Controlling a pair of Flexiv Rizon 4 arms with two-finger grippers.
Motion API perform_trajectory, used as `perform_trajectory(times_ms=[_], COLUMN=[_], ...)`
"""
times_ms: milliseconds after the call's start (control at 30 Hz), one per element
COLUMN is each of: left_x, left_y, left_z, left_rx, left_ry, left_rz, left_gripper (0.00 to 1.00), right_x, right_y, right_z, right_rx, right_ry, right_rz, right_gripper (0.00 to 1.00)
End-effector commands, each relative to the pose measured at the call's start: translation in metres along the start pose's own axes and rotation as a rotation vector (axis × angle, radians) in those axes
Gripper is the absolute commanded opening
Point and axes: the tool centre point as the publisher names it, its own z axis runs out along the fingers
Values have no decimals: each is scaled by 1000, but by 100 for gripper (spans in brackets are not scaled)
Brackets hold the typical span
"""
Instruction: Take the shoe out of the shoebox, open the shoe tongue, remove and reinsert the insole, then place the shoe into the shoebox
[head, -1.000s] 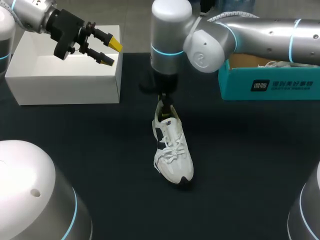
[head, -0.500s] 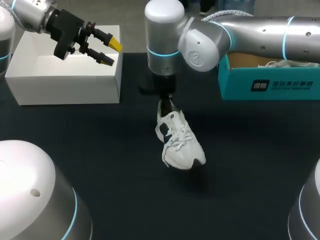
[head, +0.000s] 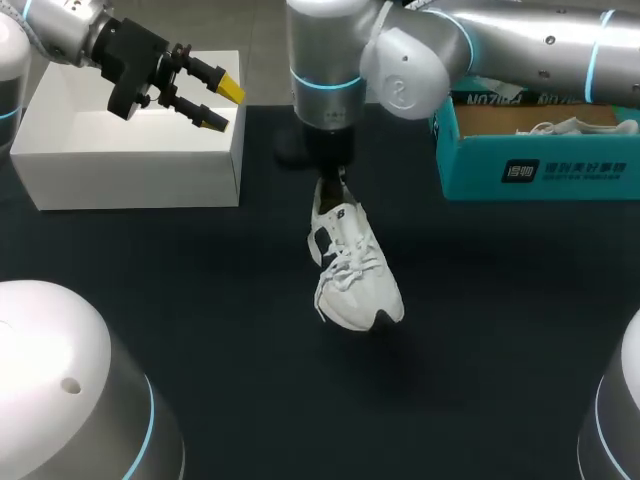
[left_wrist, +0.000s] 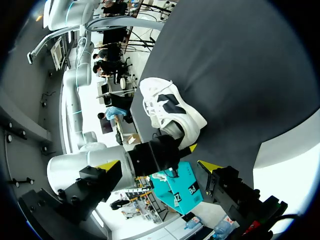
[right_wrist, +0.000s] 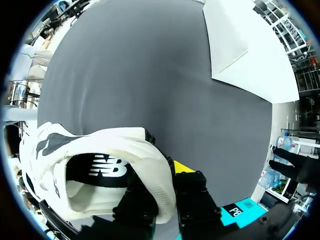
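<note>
A white sneaker (head: 352, 265) with dark side panels hangs heel-up, its toe just over the dark table (head: 200, 300). My right gripper (head: 337, 190) is shut on the rim of its heel collar. In the right wrist view the heel (right_wrist: 120, 150) is pinched between the fingers of the right gripper (right_wrist: 167, 172), one yellow tip showing. My left gripper (head: 224, 105) stands open and empty above the white box (head: 130, 150) at the back left. From the left wrist, the left gripper (left_wrist: 159, 166) faces the sneaker (left_wrist: 170, 112) from afar. The teal shoebox (head: 520, 170) stands at the back right.
A second white shoe (head: 560, 127) lies inside the teal shoebox. The white box (right_wrist: 240, 45) lies to the left of the right gripper. My right arm's elbow (head: 400, 60) overhangs the table's back middle.
The right gripper closed on the sneaker's heel and lifted it off the table; the toe swung to the right. The left arm stayed still.
</note>
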Motion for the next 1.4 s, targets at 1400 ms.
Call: perform_trajectory(times_ms=[1400], left_x=[0], left_y=[-1], left_z=[0], left_rx=[1], left_ry=[3], left_rz=[1], left_gripper=[100], right_x=[-1], right_y=[-50], right_z=[-171], right_rx=[26], right_ry=[-188], right_rz=[-103], right_gripper=[0])
